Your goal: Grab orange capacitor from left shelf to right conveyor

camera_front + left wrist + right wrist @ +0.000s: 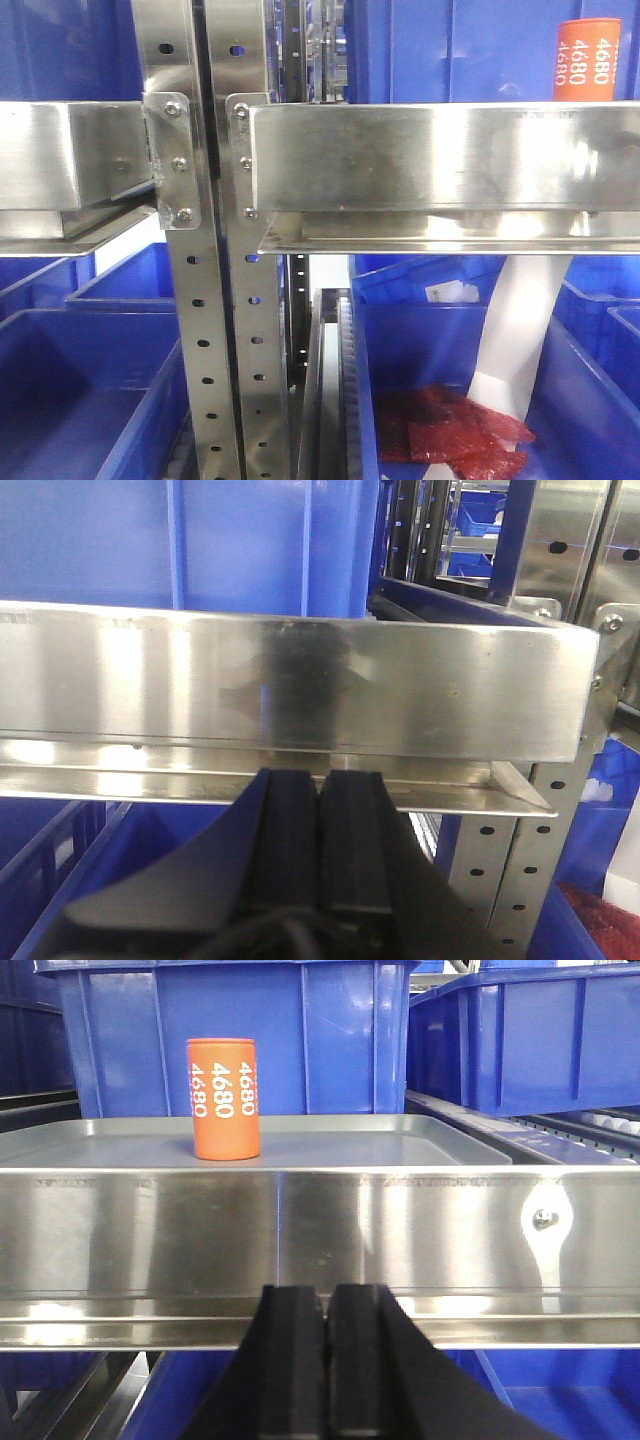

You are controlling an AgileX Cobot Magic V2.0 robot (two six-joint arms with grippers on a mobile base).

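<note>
Untouched orange capacitor (223, 1100) stands on tray (400, 1145); right gripper (327, 1300) closed, empty, under shelf rail (420, 1235), likely pre-approach; left gripper (320, 780) likewise closed.

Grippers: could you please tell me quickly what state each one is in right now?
Left gripper: shut, holding nothing.
Right gripper: shut, holding nothing; the orange capacitor stands apart on the tray.

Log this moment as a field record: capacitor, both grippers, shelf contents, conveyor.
capacitor: orange capacitor, upright on silver tray, not grasped
left gripper: fingers together, empty, facing shelf rail
right gripper: fingers together, empty, facing the rail below the capacitor
red packets: in lower blue bin
conveyor: partly in view
</note>
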